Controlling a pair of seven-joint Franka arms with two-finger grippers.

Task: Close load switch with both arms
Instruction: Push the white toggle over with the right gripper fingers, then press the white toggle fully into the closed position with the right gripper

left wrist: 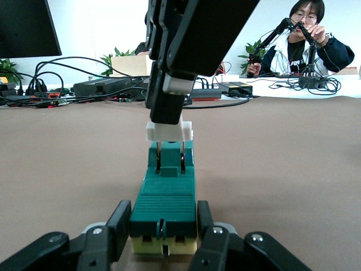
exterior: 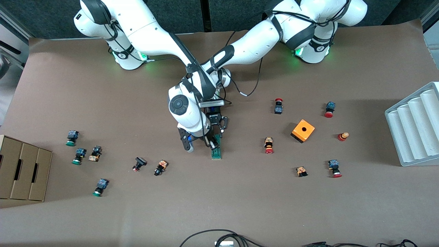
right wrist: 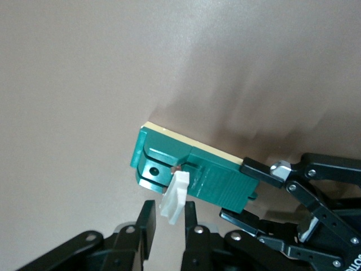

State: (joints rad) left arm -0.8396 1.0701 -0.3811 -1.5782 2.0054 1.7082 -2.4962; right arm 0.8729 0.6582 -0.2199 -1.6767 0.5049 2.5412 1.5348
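The dark-green load switch (exterior: 216,151) lies flat on the brown table near the middle. It also shows in the left wrist view (left wrist: 163,197) and the right wrist view (right wrist: 208,175). My left gripper (exterior: 216,137) (left wrist: 163,226) is shut on the switch's end farther from the front camera. My right gripper (exterior: 211,144) (right wrist: 167,223) hangs straight over the white sliding piece (left wrist: 169,131) (right wrist: 175,197). Its fingers (left wrist: 166,107) are narrowly apart, with their tips just above that piece. The left gripper also shows in the right wrist view (right wrist: 248,192).
An orange cube with a hole (exterior: 303,130) and several red-capped push buttons (exterior: 269,145) lie toward the left arm's end. Green-capped buttons (exterior: 72,138) lie toward the right arm's end. A cardboard box (exterior: 22,168) and a grey ribbed tray (exterior: 415,127) stand at the table's ends.
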